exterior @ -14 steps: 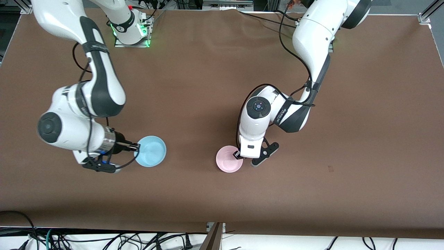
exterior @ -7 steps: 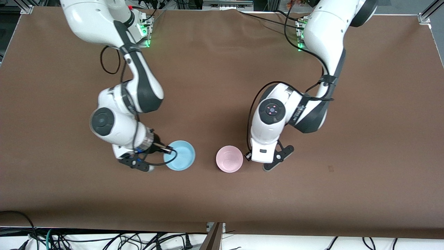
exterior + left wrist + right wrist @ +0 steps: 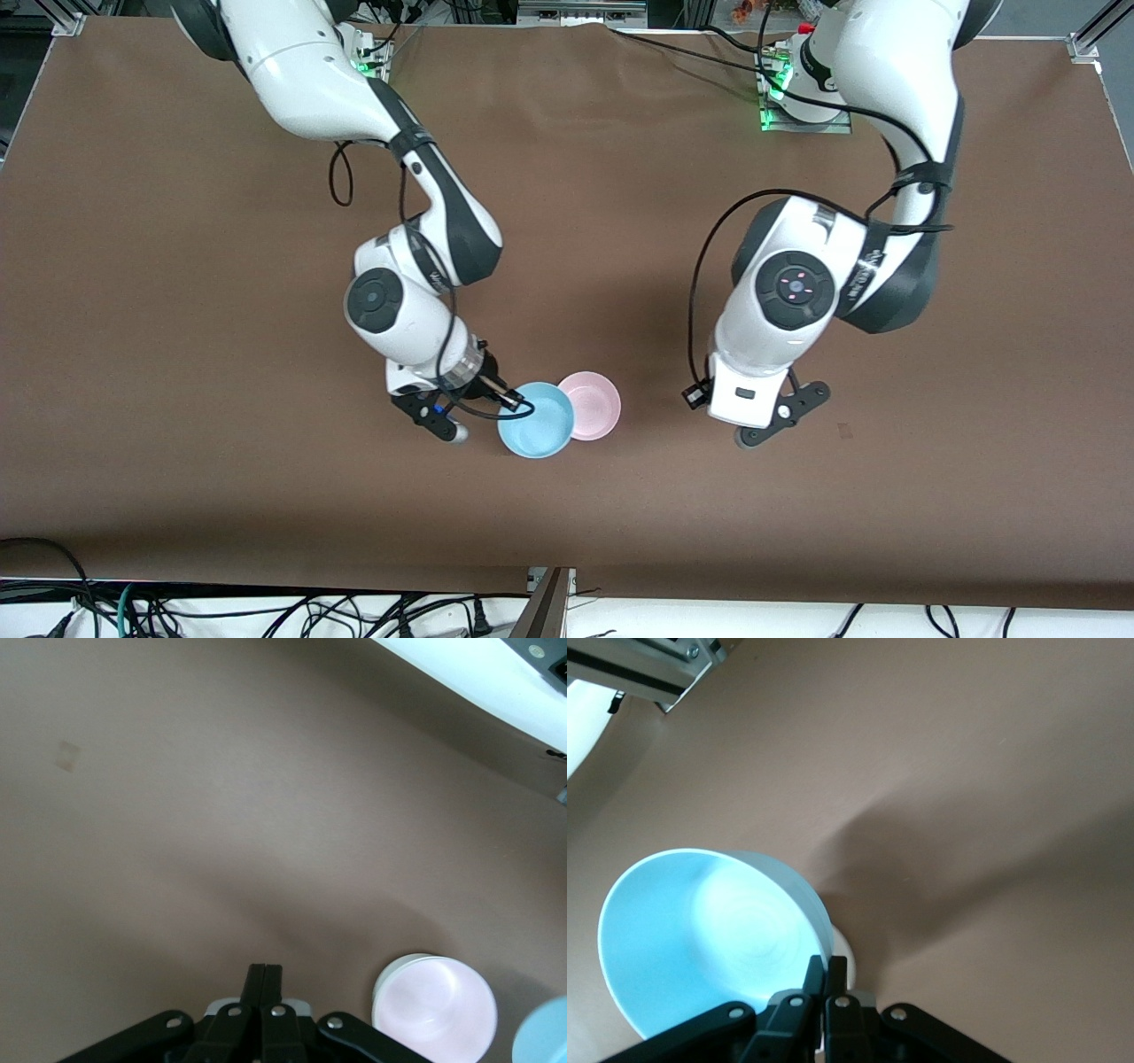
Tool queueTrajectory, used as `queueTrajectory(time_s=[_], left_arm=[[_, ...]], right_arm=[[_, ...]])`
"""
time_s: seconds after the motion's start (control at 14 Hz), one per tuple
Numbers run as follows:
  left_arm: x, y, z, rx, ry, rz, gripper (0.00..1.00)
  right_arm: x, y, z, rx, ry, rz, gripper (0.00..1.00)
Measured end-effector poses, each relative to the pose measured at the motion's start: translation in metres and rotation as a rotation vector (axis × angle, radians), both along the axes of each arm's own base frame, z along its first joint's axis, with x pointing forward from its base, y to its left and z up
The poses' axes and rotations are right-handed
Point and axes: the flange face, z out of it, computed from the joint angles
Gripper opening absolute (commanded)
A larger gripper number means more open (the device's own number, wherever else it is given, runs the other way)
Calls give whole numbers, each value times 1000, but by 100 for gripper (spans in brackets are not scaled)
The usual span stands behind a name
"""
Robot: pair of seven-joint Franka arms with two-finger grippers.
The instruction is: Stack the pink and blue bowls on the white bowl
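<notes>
My right gripper is shut on the rim of the light blue bowl and holds it up, tilted. In the front view the blue bowl overlaps the edge of the pale pink bowl on the table. In the right wrist view my right gripper pinches the blue bowl's wall. My left gripper is shut and empty, beside the pink bowl toward the left arm's end. In the left wrist view my left gripper is clear of the pink bowl, which has a whitish outer edge. No separate white bowl shows.
The brown table is bare around the bowls. A small dark mark lies on it toward the left arm's end. Cables hang along the table edge nearest the camera.
My right arm has carried the blue bowl along the table to the pink bowl. My left gripper has let go of the pink bowl's rim and drawn away toward the left arm's end.
</notes>
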Motion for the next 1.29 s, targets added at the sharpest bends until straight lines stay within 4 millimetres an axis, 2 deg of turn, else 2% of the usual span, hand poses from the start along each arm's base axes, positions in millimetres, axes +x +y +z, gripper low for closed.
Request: queueTrajectory(time_s=[0.29, 0.43, 0.79, 1.29], left_arm=[[6, 47, 30, -17, 33, -92, 0], [7, 70, 40, -15, 48, -137, 0], [13, 104, 45, -11, 64, -215, 0], [19, 160, 64, -9, 58, -325, 0]], right_arm=[[-31, 49, -22, 13, 59, -65, 0], [-40, 59, -25, 5, 91, -77, 0], [-44, 56, -34, -28, 141, -75, 0], [-40, 54, -43, -19, 123, -85, 0]])
